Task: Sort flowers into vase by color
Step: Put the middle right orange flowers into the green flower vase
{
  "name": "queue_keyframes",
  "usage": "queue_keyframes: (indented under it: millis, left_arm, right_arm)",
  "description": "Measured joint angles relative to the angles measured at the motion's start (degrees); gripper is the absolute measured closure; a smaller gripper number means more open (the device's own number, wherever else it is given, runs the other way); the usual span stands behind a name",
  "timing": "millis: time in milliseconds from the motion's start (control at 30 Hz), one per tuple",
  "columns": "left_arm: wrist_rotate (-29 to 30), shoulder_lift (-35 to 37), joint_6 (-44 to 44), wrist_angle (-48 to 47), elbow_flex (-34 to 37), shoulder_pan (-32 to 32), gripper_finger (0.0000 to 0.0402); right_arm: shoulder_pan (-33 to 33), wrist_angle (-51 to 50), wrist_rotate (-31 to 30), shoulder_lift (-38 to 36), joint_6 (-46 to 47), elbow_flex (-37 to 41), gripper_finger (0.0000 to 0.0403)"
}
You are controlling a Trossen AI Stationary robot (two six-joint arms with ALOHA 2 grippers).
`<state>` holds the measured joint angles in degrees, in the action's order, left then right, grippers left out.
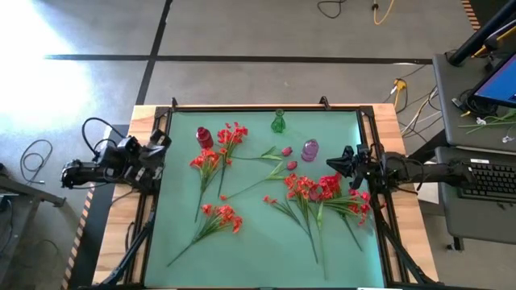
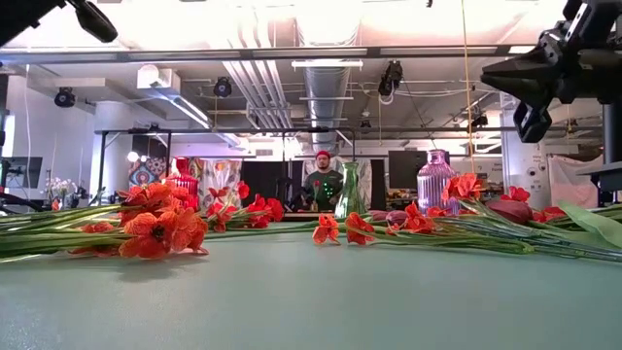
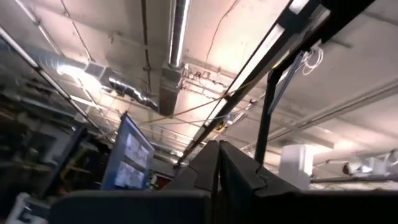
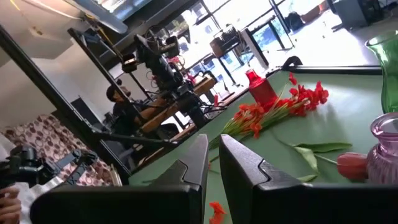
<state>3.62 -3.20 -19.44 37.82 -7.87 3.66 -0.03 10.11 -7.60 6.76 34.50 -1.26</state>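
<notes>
**High view: both arms raised at the table's sides**

The left gripper [image 1: 161, 145] sits folded at the left edge, fingers pressed together and pointing up at the ceiling. The right gripper [image 1: 334, 163] hovers beside the purple vase [image 1: 310, 150], fingers nearly closed, empty. The flowers [image 1: 310, 193] lie scattered across the green mat [image 1: 258, 242].

No legible text, label, brand, number or sign in any of the four views. The monitor [image 1: 498, 80] beside the worktop, seen from above, shows only a blue glow, with no characters resolvable. The screens [image 3: 127, 158] in the left wrist view are lit, but their content is too blurred to read. Patterned hangings [image 2: 219, 180] in the room beyond, low view, carry colours and shapes only, no lettering. The vases bear no visible markings.
</notes>
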Motion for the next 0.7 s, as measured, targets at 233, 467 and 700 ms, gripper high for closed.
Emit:
queue_keyframes:
  millis: [233,467,700]
  left_arm:
    - [0.43,-0.14,-3.77,-0.65,-4.56,0.0,0.0402]
    - [-1.24,-1.59,-18.93,-14.01,-13.66,0.04,0.0402]
    - [4.29,-12.01,-17.11,-36.34,-20.71,0.05,0.0402]
  right_arm:
    - [0.02,3.89,-0.02,4.85,0.7,-0.23,0.0369]
    - [0.28,3.78,-2.5,11.25,18.72,-1.84,0.0369]
    - [0.26,-1.95,4.09,18.66,22.17,-9.5,0.0369]
